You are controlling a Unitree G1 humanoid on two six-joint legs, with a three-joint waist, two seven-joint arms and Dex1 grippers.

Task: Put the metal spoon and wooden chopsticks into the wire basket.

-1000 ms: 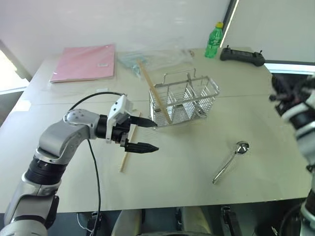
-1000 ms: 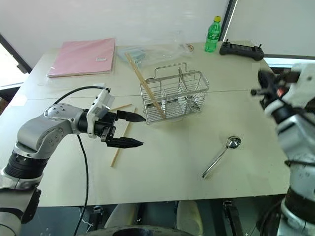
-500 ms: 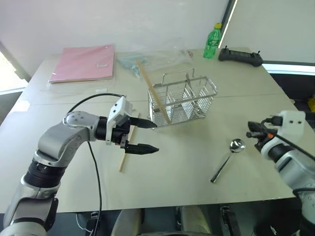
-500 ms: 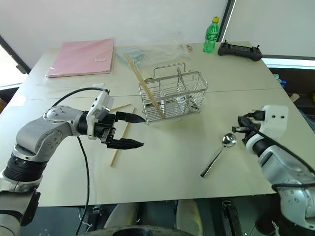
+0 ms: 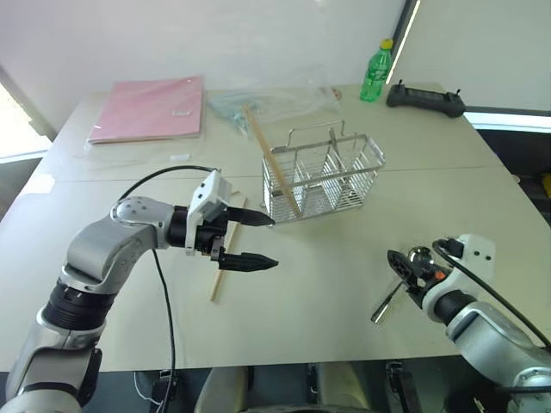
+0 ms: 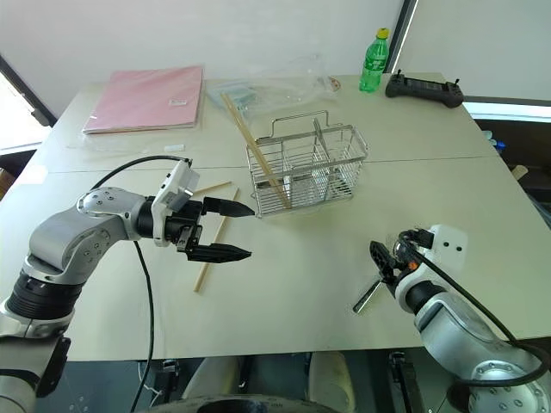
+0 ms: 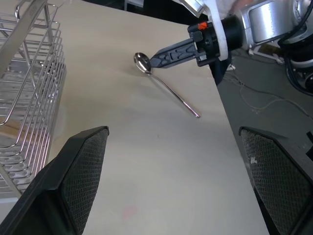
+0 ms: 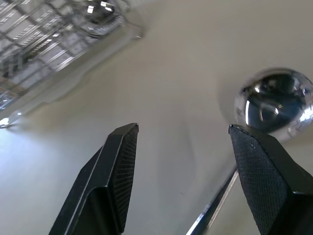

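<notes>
Right wrist view, metal spoon [image 8: 275, 103]: lies flat on the table [image 5: 482, 198], bowl just beside one finger of the right gripper, handle running back under that finger; not gripped.
Right gripper [image 5: 403, 271]: low over the table at the spoon's bowl, fingers [image 8: 116, 181] parted with the spoon's handle showing between them, holding nothing.
Wooden chopsticks, first [image 5: 271, 163]: stands tilted in the left end of the wire basket, upper end leaning away past the rim.
Wooden chopsticks, second [image 5: 220, 274]: lies flat on the table, partly hidden under the left gripper.
Wire basket [image 5: 325, 178]: upright mid-table, loop handle on top, well apart from the spoon.
Left gripper [image 5: 251, 240]: raised above the loose chopstick, pointing toward the basket, fingers spread wide, empty.
Far edge: pink folder [image 5: 151, 107], clear plastic bag [image 5: 267, 99], green bottle [image 5: 374, 70], black controller [image 5: 424, 97].
</notes>
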